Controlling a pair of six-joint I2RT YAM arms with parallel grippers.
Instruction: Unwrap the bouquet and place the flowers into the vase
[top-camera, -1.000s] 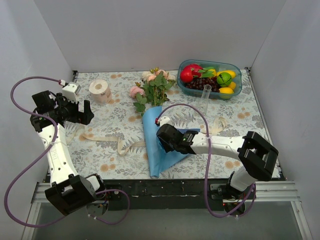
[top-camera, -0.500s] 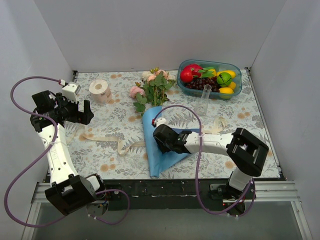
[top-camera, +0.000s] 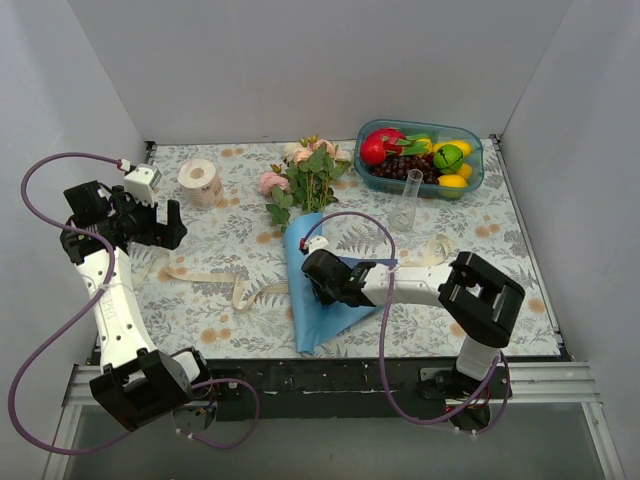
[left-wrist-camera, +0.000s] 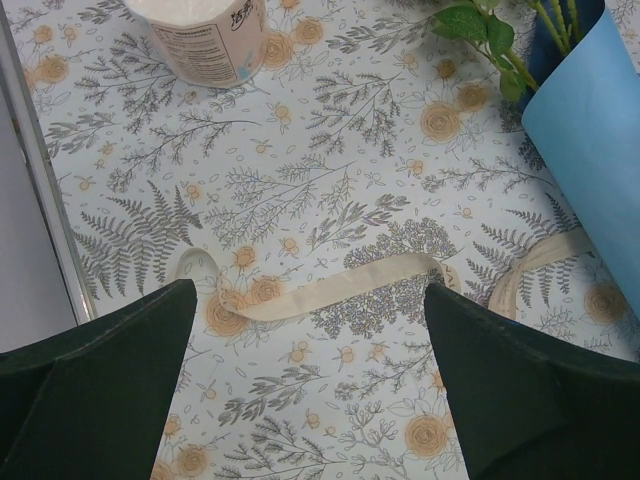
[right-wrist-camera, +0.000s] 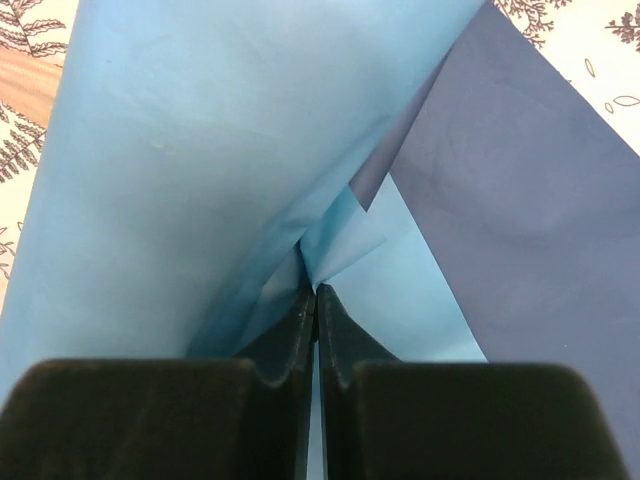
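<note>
One vase (top-camera: 410, 195), one bouquet (top-camera: 305, 312) (perhaps four roses (top-camera: 272, 182)): right pincer (right-wrist-camera: 316, 290) nips its blue paper (right-wrist-camera: 200, 150), left pincer (left-wrist-camera: 308, 290) gapes empty.

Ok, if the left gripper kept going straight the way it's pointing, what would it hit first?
Probably the cream ribbon lying on the tablecloth: in the wrist view it runs between the fingers of the open left gripper. Depth is unclear; it might touch bare cloth instead.
</note>
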